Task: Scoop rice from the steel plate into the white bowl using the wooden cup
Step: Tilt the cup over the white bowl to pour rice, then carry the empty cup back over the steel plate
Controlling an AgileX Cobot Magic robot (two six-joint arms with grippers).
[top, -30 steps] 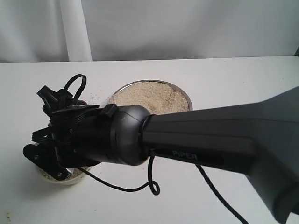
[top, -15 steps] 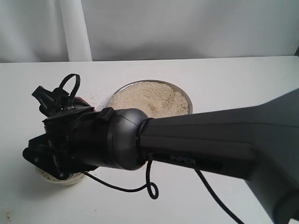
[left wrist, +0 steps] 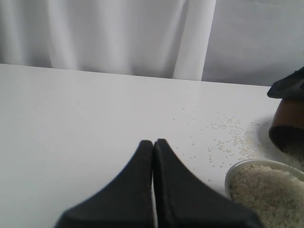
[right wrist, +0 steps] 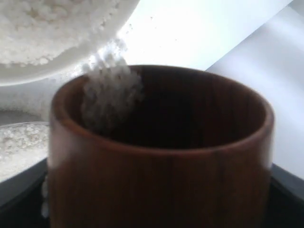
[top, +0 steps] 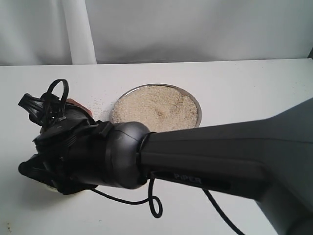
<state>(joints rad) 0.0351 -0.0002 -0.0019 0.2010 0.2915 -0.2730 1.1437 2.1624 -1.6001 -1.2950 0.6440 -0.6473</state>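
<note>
Clamping the wooden cup [right wrist: 161,156], right gripper [right wrist: 152,202] on PiPER arm [top: 220,152] pours rice [right wrist: 111,95]; left gripper [left wrist: 153,148] pressed together

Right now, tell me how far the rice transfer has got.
Done: the small cream-white ceramic bowl already holds a mound of pale uncooked rice. In hand: the reddish-brown wooden cup is tipped at the bowl, with grains spilling over its lip. Left: the wide shiny steel plate holds a broad heap, so more scoops seem likely.

One steel plate [top: 198,108], one white bowl [left wrist: 232,170], one wooden cup [right wrist: 156,156], two end effectors [left wrist: 153,141] [right wrist: 156,209].
</note>
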